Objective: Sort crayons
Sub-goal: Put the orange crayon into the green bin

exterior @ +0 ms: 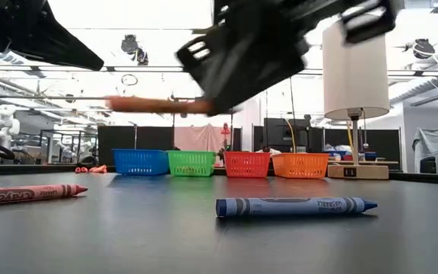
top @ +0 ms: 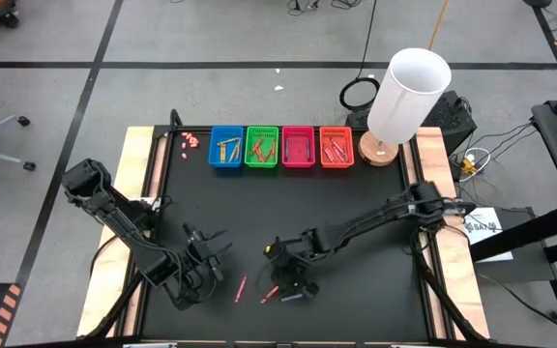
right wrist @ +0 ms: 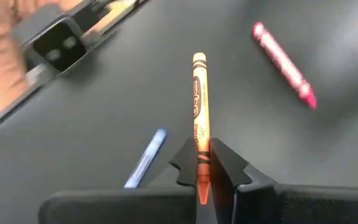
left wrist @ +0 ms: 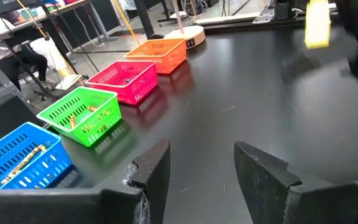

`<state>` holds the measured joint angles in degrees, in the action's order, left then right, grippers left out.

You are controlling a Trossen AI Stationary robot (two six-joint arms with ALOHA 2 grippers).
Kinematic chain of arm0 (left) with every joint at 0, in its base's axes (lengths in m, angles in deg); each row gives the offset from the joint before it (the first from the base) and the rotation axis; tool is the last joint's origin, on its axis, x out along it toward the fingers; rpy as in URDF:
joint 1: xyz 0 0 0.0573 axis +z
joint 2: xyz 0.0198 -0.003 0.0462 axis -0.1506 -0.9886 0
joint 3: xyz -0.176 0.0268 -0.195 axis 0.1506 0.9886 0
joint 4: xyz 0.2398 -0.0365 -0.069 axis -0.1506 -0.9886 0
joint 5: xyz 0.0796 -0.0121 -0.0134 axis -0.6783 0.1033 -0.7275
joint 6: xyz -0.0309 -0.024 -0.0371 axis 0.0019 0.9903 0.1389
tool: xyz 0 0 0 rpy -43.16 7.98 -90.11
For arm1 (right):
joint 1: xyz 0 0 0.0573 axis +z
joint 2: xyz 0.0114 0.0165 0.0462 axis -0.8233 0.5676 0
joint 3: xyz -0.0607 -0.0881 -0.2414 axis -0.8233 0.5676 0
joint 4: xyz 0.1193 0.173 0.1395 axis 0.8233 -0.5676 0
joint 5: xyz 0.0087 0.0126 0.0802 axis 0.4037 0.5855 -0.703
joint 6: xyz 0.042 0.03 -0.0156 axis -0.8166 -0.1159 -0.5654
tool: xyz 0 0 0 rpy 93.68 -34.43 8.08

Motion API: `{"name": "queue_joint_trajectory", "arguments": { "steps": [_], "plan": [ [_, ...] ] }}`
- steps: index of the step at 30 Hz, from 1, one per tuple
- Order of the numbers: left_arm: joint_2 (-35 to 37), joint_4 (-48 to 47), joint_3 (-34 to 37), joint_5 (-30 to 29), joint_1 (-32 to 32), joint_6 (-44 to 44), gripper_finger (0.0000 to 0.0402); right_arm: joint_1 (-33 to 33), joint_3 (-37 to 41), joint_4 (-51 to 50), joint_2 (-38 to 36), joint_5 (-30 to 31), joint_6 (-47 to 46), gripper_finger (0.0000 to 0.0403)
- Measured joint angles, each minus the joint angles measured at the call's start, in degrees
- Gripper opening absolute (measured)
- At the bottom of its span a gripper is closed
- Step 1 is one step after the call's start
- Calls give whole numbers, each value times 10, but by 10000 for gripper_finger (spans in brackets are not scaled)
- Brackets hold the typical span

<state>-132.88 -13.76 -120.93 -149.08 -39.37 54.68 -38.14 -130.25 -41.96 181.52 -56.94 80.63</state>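
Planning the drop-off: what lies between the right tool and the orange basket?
High view: only bare black mat between the right tool, shut on an orange crayon, and the orange basket.

The orange crayon (right wrist: 199,124) has its lower end showing past the right gripper's (right wrist: 202,167) fingers; basket contents stay too small to tell.

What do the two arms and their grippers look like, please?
Both arms are dark, almost black, jointed, with cables along their links. The left gripper has two broad, dark, angular fingers. The right gripper has matching dark wedge-shaped fingers. A yellow marking is visible on the right gripper.
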Motion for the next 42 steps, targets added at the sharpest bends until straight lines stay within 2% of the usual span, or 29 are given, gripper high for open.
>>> {"name": "queue_joint_trajectory", "arguments": {
  "steps": [5, 8, 11, 14, 18, 23, 28, 32, 37, 42],
  "plan": [
    [0, 4, 0, 4, 0, 0, 176, -2, 6, -127, -57, -9, -47, 1],
    [0, 7, 0, 12, 0, 0, 176, 2, 47, -135, -81, -16, -86, 1],
    [0, 9, 0, 12, 0, -1, 176, 10, 115, -30, -99, -14, -140, 1],
    [0, 10, 0, 12, 0, -1, 176, 21, 200, 177, -104, 12, -194, 1],
    [0, 12, 0, 12, 0, -1, 176, 32, 312, 463, -97, 99, -248, 0],
    [0, 15, 0, 12, 5, -6, 176, 39, 396, 660, -97, 242, -265, 0],
    [0, 22, 0, 12, 22, -15, 176, 38, 424, 770, -97, 324, -222, 4],
    [0, 21, 0, 12, 38, -19, 176, 34, 425, 791, -97, 373, -188, 6],
    [0, 21, 0, 12, 55, -19, 176, 23, 425, 787, -97, 376, -139, 8],
    [0, 21, 0, 11, 69, -35, 176, 22, 425, 787, -97, 374, -46, 8]
  ]
}}
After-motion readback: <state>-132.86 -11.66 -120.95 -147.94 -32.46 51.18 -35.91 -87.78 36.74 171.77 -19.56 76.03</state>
